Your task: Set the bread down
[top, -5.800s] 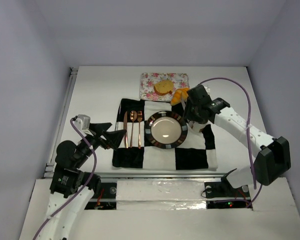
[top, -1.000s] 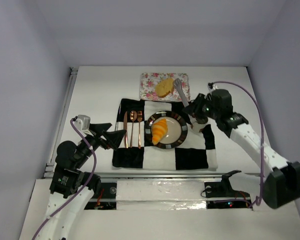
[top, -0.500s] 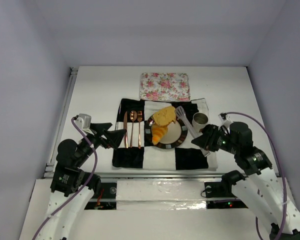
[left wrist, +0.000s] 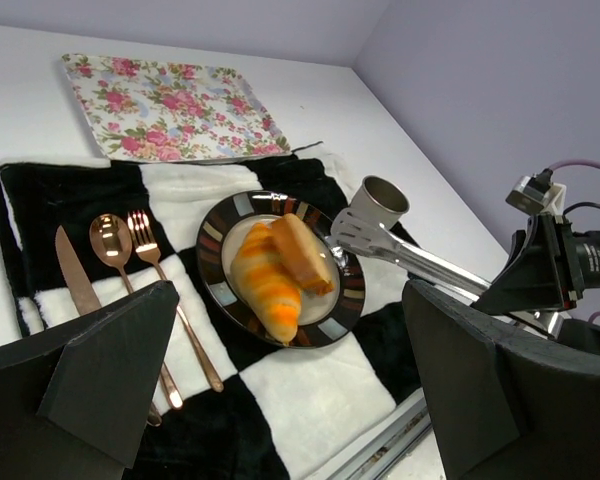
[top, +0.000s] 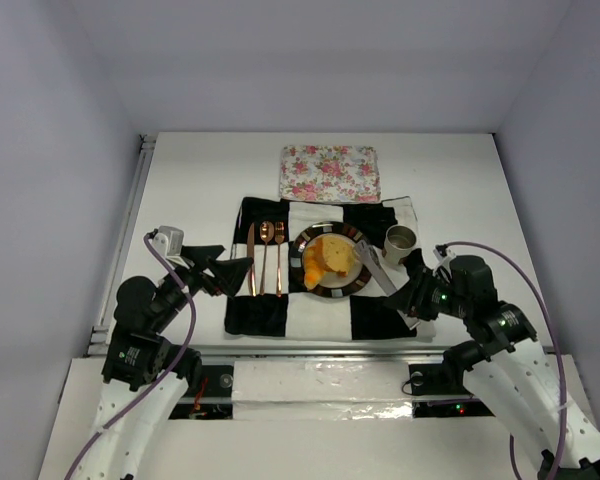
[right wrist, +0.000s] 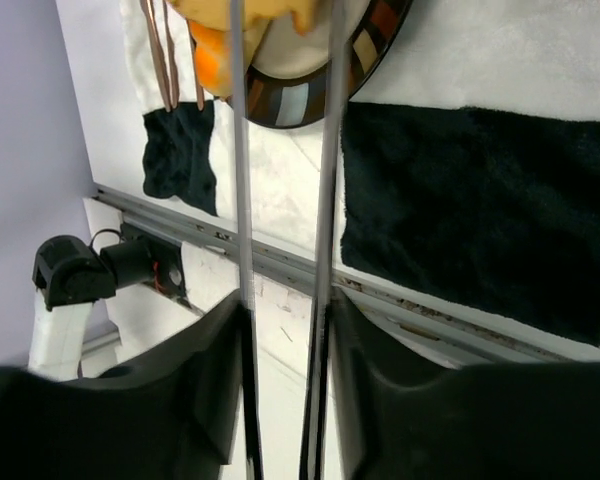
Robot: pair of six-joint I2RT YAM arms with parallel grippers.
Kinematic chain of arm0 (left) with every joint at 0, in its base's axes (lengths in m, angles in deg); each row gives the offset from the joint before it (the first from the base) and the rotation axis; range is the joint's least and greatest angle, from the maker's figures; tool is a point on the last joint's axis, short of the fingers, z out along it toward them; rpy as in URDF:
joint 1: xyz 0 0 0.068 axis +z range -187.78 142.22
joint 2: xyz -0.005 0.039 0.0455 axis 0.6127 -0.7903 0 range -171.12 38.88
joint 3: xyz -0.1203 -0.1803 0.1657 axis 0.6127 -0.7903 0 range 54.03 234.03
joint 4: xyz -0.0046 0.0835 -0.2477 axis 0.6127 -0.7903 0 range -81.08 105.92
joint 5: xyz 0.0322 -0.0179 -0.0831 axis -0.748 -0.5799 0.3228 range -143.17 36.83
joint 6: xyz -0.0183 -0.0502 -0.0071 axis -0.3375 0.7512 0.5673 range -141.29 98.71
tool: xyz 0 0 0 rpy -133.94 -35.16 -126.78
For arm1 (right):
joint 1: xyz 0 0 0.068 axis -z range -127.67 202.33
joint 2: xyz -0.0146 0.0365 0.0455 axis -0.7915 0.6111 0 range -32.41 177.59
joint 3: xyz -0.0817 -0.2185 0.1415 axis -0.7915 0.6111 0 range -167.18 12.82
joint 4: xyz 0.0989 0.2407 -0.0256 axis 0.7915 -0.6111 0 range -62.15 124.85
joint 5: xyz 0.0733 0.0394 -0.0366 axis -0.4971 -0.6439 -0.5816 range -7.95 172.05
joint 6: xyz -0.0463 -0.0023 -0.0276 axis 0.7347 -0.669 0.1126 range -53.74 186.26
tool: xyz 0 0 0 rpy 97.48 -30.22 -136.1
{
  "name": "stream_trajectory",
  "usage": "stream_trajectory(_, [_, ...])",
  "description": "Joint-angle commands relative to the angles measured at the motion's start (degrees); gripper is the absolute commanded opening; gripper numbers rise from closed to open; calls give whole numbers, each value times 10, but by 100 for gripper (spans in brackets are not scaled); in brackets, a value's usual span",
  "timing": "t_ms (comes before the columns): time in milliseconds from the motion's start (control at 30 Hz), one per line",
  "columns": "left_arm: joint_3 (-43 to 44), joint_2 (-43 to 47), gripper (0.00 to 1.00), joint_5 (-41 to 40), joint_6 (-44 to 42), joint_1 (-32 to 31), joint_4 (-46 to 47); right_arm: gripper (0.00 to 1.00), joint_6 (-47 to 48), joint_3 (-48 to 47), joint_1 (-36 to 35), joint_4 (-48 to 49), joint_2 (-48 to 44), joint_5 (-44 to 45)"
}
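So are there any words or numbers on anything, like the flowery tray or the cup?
None: no words or numbers can be read in any view. The flowery tray has only roses, the plate only coloured blocks on its rim, and the cup and the tongs show no marking.

The top external camera sits high behind both arm bases and faces down and forward. It covers the whole table [top: 180, 180] and the surrounding walls at long range.

The left wrist camera sits low at the near left. It faces right and away across the checkered mat [left wrist: 310, 390] at medium range, with its own fingers [left wrist: 110, 370] filling the lower corners.

The right wrist camera looks at close range along the tongs [left wrist: 410, 258], across the near table rail [right wrist: 180, 235]. Its frame is rotated.

All three views share the plate [top: 299, 260]. The top and left wrist views also share the floral tray [top: 330, 172], cup [top: 400, 240] and cutlery [top: 265, 258].
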State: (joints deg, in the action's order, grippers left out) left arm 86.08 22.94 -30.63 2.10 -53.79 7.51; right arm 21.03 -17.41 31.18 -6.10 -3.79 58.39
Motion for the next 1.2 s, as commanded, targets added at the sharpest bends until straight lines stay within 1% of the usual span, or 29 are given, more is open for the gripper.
stream_trajectory(0, [-5, -3, 96, 11, -2, 6, 32, 45, -1, -10, -5, 20, -1, -1])
stream_trajectory(133, [-4, -2, 96, 13, -2, 6, 32, 47, 3, -37, -5, 21, 3, 5])
stream_trajectory(167, [-5, -2, 96, 13, -2, 6, 32, 46, 6, -56, -5, 18, 5, 9])
stream_trajectory(300, [-6, 0, 96, 14, -2, 6, 35, 40, 12, -92, -5, 27, 18, 10])
stream_trajectory(400, [-6, 3, 96, 14, -2, 6, 35, 37, 14, -118, -5, 67, 45, 40])
stream_trajectory(467, [-7, 4, 96, 15, -2, 6, 35, 36, 28, -132, -5, 96, 92, 85])
stream_trajectory(500, [-6, 6, 96, 16, -2, 6, 35, 36, 37, -140, -5, 127, 115, 101])
stream_trajectory(533, [-7, 7, 96, 16, -2, 6, 35, 35, 57, -162, -5, 139, 143, 121])
stream_trajectory(567, [-6, 8, 96, 16, -2, 6, 35, 35, 69, -177, -5, 149, 209, 174])
stream_trajectory(633, [-6, 13, 96, 17, -3, 6, 35, 33, 103, -208, 9, 179, 277, 217])
stream_trajectory(667, [-6, 14, 96, 15, -3, 6, 35, 33, 111, -241, 24, 190, 342, 227])
stream_trajectory(733, [-6, 21, 96, 16, -3, 6, 36, 33, 129, -275, 59, 213, 399, 221])
stream_trajectory(767, [-6, 23, 96, 15, -3, 6, 36, 33, 133, -307, 98, 220, 423, 212])
stream_trajectory(800, [-7, 28, 96, 16, -4, 6, 36, 33, 138, -325, 116, 224, 466, 212])
stream_trajectory(867, [-7, 33, 96, 17, -3, 6, 37, 33, 151, -379, 159, 219, 506, 204])
stream_trajectory(900, [-7, 37, 96, 18, -4, 6, 38, 32, 154, -395, 169, 214, 540, 210])
stream_trajectory(967, [-8, 41, 96, 20, -4, 1, 40, 32, 168, -423, 184, 215, 571, 210])
stream_trajectory(1000, [-8, 43, 96, 20, -4, 1, 41, 33, 176, -455, 189, 208, 589, 215])
stream_trajectory(1033, [-8, 44, 96, 20, -4, 1, 41, 33, 199, -474, 197, 193, 623, 233])
stream_trajectory(1167, [-9, 52, 96, 18, -4, -4, 41, 33, 260, -511, 223, 174, 686, 301])
